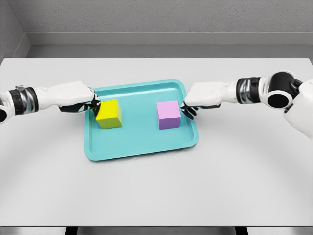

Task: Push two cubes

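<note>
Cubes, yellow (109, 113) and pink (169, 115), sit on glossy teal tray (142, 142).

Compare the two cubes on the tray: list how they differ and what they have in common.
Colour: the yellow cube is yellow-green, the pink cube pale violet-pink. Position: the yellow cube sits on the left part of the teal tray, the pink cube on the right part. Contact: the left hand meets the yellow cube's outer side, the right hand the pink cube's. Both look alike in size and rest flat on the tray.

A bare simulated test space: a plain pale grey worktop (156, 191) set against blank grey walls (161, 17), evenly lit and featureless.
</note>
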